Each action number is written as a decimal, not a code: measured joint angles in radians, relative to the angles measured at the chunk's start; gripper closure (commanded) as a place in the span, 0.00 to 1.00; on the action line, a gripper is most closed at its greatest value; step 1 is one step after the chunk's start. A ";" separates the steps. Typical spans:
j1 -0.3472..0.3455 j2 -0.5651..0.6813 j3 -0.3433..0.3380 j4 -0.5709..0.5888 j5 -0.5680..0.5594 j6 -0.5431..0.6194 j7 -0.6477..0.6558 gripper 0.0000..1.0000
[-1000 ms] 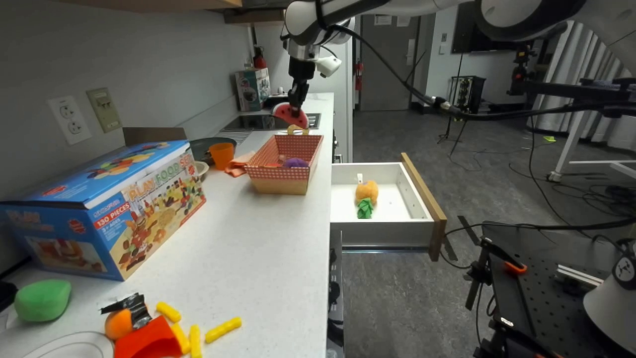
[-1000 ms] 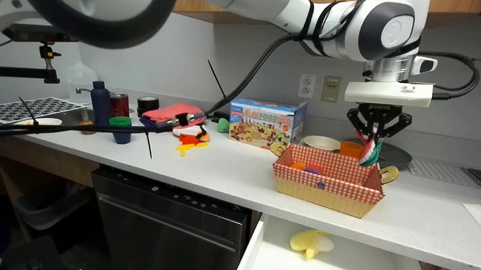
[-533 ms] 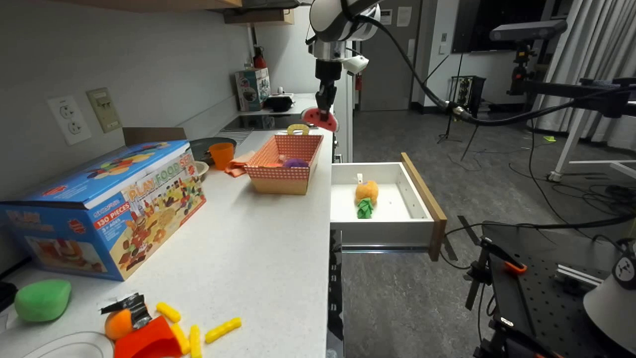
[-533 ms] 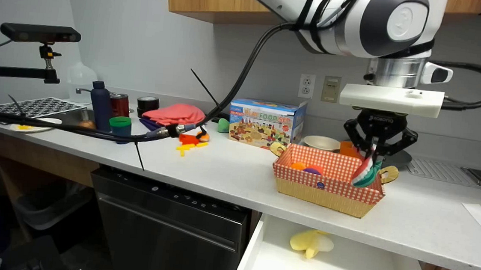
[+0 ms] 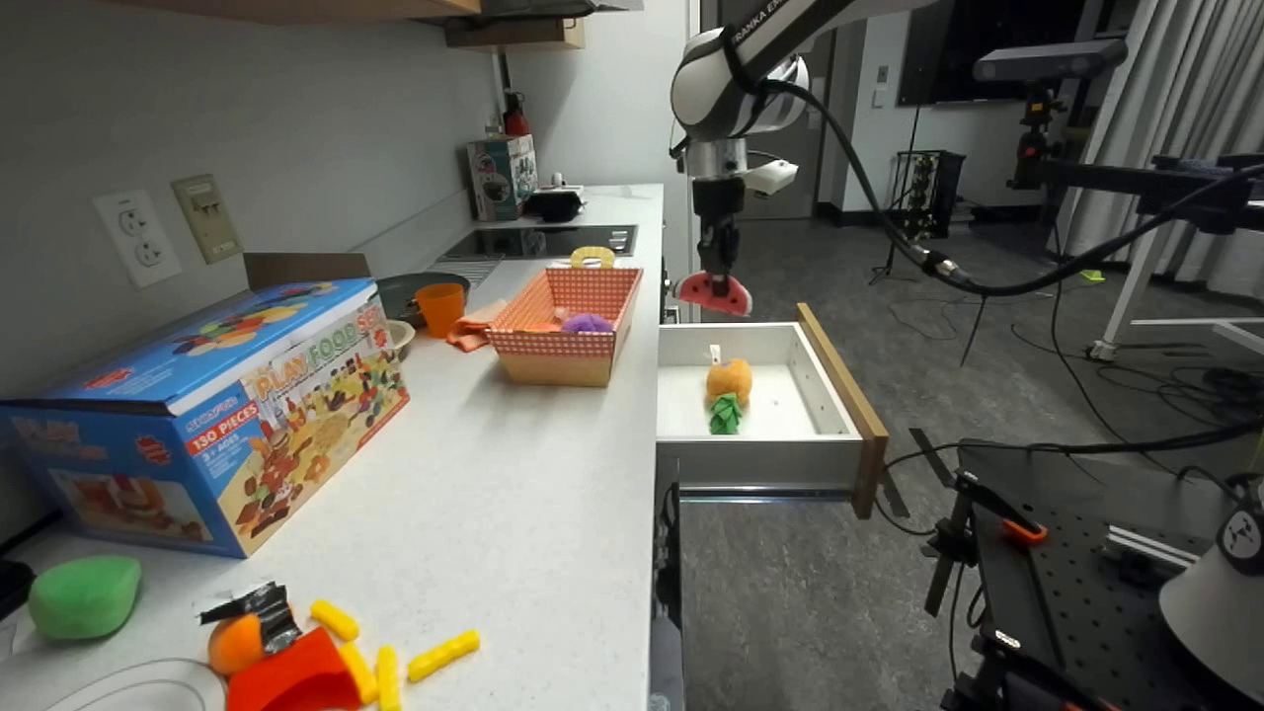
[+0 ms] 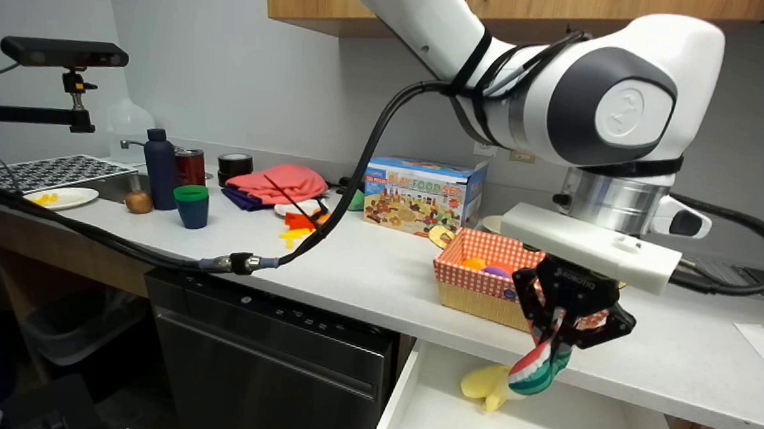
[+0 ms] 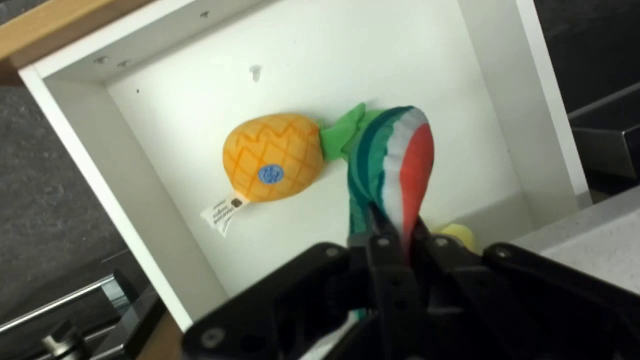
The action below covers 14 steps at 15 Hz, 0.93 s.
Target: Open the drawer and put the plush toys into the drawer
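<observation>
The drawer [image 5: 834, 390] stands open; its left wall also shows in an exterior view [image 6: 402, 393] and its floor in the wrist view [image 7: 190, 115]. My gripper [image 6: 555, 347] is shut on a red, white and green watermelon-slice plush [image 6: 533, 373] and holds it tilted above the drawer. The wrist view shows the watermelon plush [image 7: 392, 155] pinched between the fingertips [image 7: 400, 230]. An orange pineapple plush [image 5: 729, 380] with green leaves lies on the drawer floor. A yellow plush [image 6: 481, 384] lies near the drawer's back, partly hidden. Purple [image 5: 588, 323] and orange [image 6: 473, 263] plush toys sit in the basket.
A red-checked basket [image 5: 558, 373] stands on the counter [image 5: 513, 553] near the drawer. The play food box [image 5: 296, 425], an orange cup [image 5: 440, 308], a green lump [image 5: 84, 595] and plastic toys [image 5: 296, 676] are also there. The counter edge overhangs the drawer.
The gripper, holding the watermelon plush, has moved from above the counter behind the basket out past the counter edge and down over the open drawer. The gripper has tilted.
</observation>
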 measured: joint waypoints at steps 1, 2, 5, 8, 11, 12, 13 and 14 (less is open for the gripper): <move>0.000 -0.002 -0.003 -0.019 0.000 0.000 0.005 0.67; 0.000 -0.002 -0.004 -0.034 -0.001 0.000 0.008 0.65; 0.002 -0.004 -0.004 -0.064 -0.004 0.000 0.016 0.43; 0.004 -0.011 -0.005 -0.079 -0.018 0.000 0.017 0.21; 0.004 -0.038 -0.012 -0.098 -0.037 0.000 0.017 0.01; 0.004 -0.051 -0.016 -0.107 -0.046 0.000 0.017 0.00; 0.004 -0.065 -0.022 -0.118 -0.056 0.000 0.017 0.00; 0.004 -0.080 -0.030 -0.132 -0.065 0.000 0.017 0.00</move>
